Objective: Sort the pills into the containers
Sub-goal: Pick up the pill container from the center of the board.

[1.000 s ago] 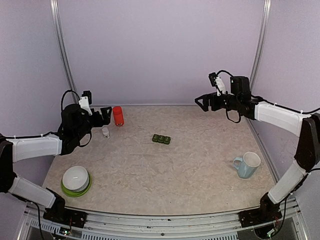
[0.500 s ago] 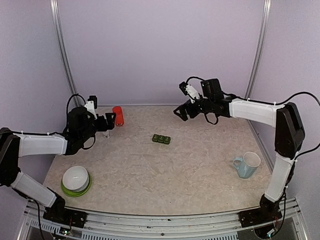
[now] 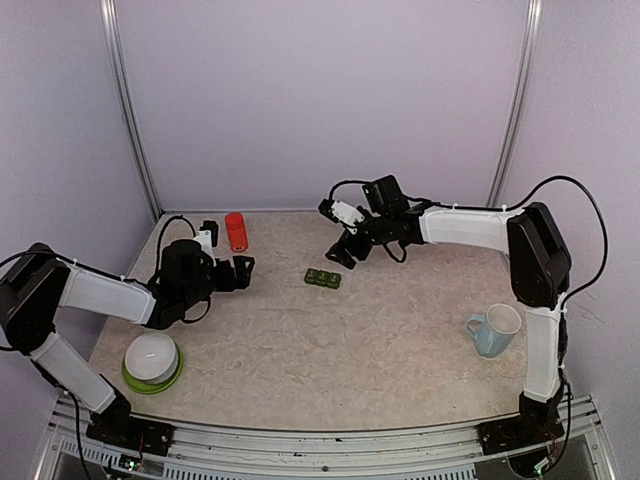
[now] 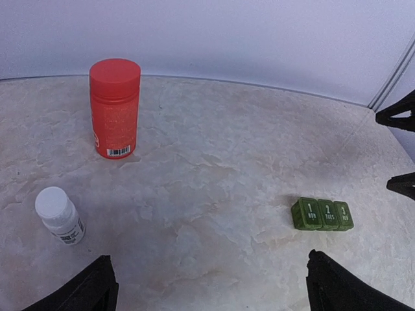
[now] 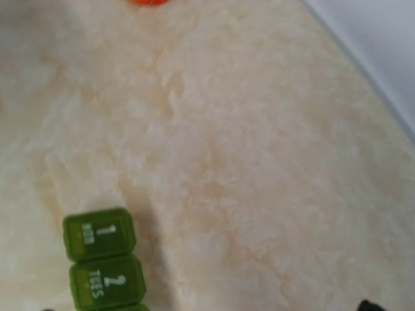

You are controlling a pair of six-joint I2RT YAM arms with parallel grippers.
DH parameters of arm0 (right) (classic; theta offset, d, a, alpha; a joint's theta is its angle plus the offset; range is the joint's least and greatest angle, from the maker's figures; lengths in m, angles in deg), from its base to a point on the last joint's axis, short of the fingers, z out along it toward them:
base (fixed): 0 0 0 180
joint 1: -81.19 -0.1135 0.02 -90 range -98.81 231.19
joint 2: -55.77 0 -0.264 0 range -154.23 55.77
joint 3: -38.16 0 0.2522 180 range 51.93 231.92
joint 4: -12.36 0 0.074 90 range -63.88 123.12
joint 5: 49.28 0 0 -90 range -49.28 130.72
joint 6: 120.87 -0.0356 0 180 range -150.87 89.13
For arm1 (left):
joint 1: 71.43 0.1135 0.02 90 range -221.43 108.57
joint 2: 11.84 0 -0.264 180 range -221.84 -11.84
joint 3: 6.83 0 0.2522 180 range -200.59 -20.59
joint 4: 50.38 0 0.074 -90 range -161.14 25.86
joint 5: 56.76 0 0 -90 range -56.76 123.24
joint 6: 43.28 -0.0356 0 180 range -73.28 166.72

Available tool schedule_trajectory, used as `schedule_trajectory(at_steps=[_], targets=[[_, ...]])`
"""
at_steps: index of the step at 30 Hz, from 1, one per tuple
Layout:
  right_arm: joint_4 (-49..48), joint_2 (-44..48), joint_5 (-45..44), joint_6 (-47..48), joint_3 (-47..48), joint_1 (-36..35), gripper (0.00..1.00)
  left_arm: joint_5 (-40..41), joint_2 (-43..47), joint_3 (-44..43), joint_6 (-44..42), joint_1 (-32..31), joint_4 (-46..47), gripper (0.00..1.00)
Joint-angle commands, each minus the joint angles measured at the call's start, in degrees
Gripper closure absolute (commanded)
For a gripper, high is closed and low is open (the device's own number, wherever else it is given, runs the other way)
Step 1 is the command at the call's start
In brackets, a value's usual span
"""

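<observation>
The containers [image 3: 323,278] are a dark green strip of three joined boxes with shut lids marked 1, 2 and 3, lying mid-table. The left wrist view has the containers [image 4: 322,214] at the right, the right wrist view has the containers [image 5: 104,259] at the lower left. My left gripper [image 3: 240,270] hovers open to their left, nothing between its fingers [image 4: 97,288]. My right gripper [image 3: 340,252] hangs open just behind and right of the strip, empty. No pills show in any view.
An orange-red bottle [image 3: 236,231] stands at the back left, and a small white bottle [image 4: 59,215] stands in front of it. A white bowl on a green plate [image 3: 152,360] sits near left. A pale blue mug [image 3: 494,330] stands at the right.
Both arms have swung in toward the middle. The right gripper moved left and down to the green strip; the left gripper moved right, past the white bottle. Both stayed open.
</observation>
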Motion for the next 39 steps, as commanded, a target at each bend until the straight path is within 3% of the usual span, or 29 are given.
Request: schedule_trajectory(at_steps=[1,13,39], targets=[[3.4,-3.0,2.1,5.1,3.1,-0.3,0.0,-1.7,0.7,0.7,1.1,-0.8,4.9,0.01],[7.0,-10.8,6.0,6.9,9.5,-1.5,0.0,-3.1,1.4,1.5,-0.4,-0.8,6.3,0.01],[9.0,-17.5,1.8,7.0,12.8,-3.0,0.0,-3.2,0.2,0.9,-0.5,-0.8,5.7,0.01]])
